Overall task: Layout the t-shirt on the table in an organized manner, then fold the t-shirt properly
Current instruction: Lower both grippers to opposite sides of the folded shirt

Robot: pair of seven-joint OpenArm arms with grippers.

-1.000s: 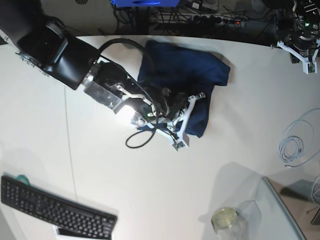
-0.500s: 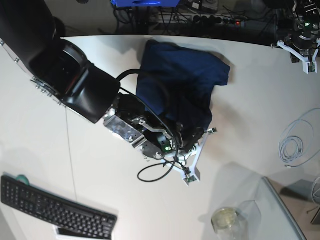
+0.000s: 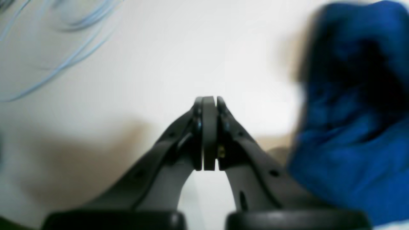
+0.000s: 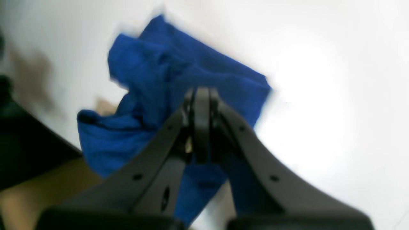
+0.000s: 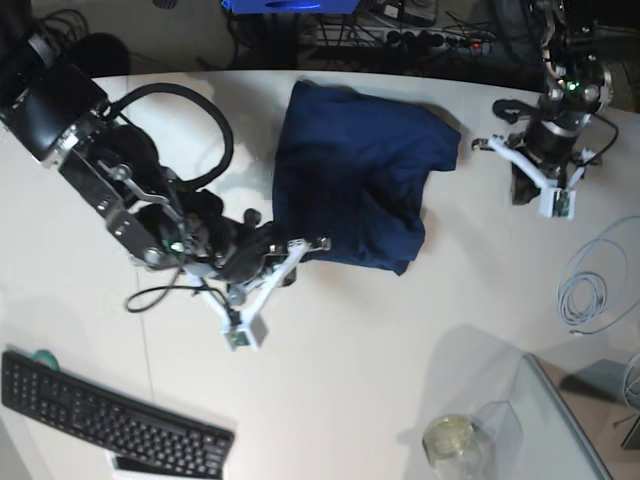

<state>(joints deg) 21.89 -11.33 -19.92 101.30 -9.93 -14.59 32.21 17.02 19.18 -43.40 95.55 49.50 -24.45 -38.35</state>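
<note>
Lab/office: keyboard (image 5: pixel 110 420), loose cables (image 5: pixel 590 285), power strip (image 5: pixel 400 38) behind table (image 5: pixel 330 400).

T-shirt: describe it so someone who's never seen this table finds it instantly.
Start from the wide smooth white tabletop and look to its far middle, near the curved back edge. The dark navy blue soft knit t-shirt lies there in a bunched, roughly folded heap. It is the only fabric item; the neighbours are a black keyboard, a coiled pale cable and a glass jar.

The t-shirt (image 5: pixel 355 180) lies on the table (image 5: pixel 330 380) between both arms.
</note>
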